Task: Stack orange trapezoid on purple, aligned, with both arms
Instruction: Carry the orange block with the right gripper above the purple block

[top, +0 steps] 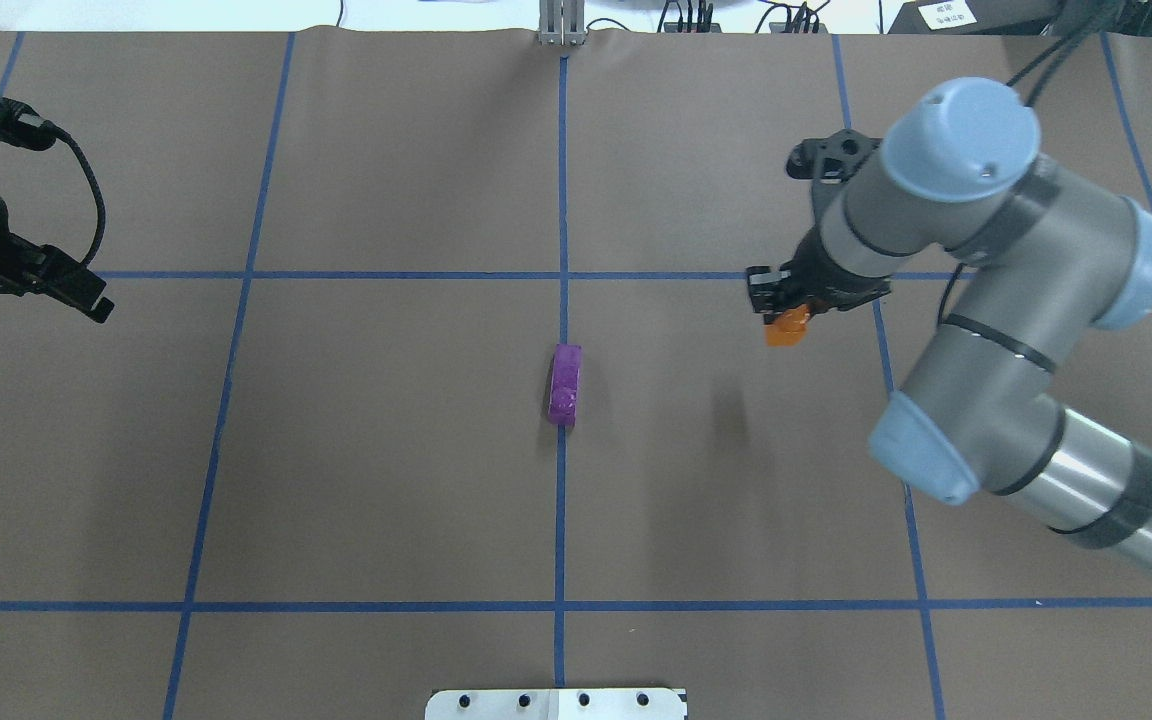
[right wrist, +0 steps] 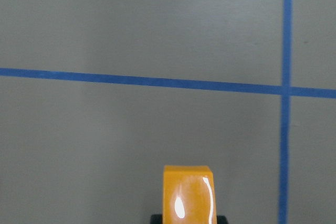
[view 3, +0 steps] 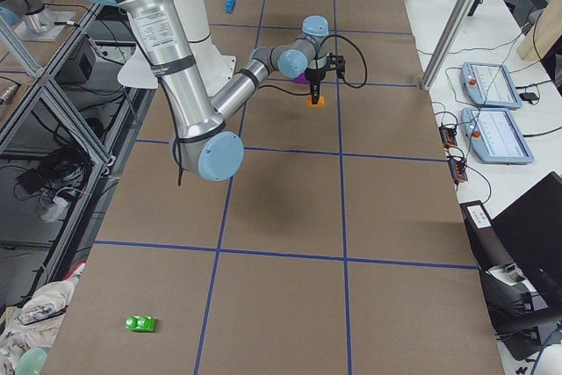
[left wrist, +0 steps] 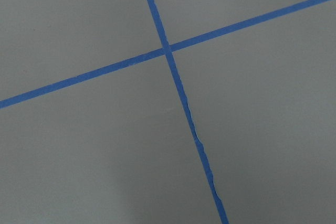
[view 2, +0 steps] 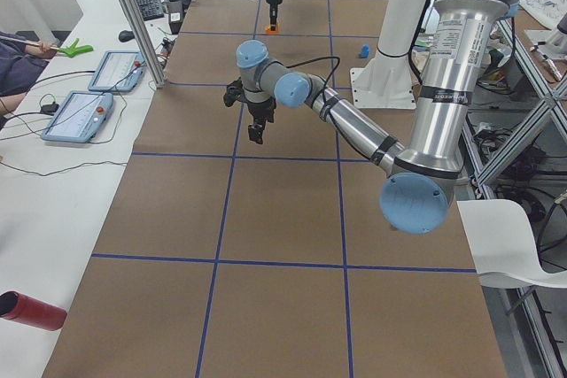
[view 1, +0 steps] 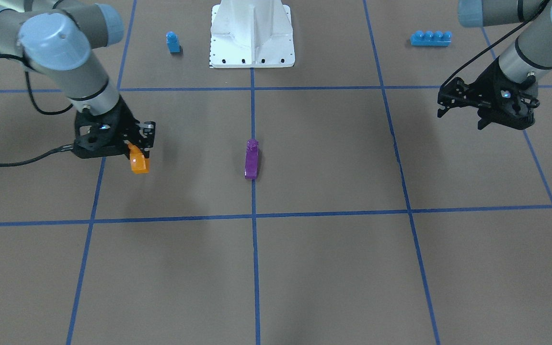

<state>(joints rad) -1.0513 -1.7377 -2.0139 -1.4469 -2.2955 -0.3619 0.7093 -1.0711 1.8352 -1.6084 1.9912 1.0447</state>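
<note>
1. the orange trapezoid [view 1: 139, 163] is pinched in the right gripper [view 1: 134, 149], to the robot's right of the purple [view 1: 251, 159], well apart from it, and appears lifted off the table [view 1: 333, 268].
2. the purple is seen resting on the table, lengthwise along the centre blue tape line [view 1: 255, 249], touched by nothing.
3. the left gripper [view 1: 483, 123] is held in the air, empty, well to the robot's left of the purple; its fingers are spread wide open.
4. a small blue block [view 1: 173, 42], a white pedestal [view 1: 252, 36] and a long blue brick [view 1: 431, 38] are seen on the robot's side of the purple.
</note>
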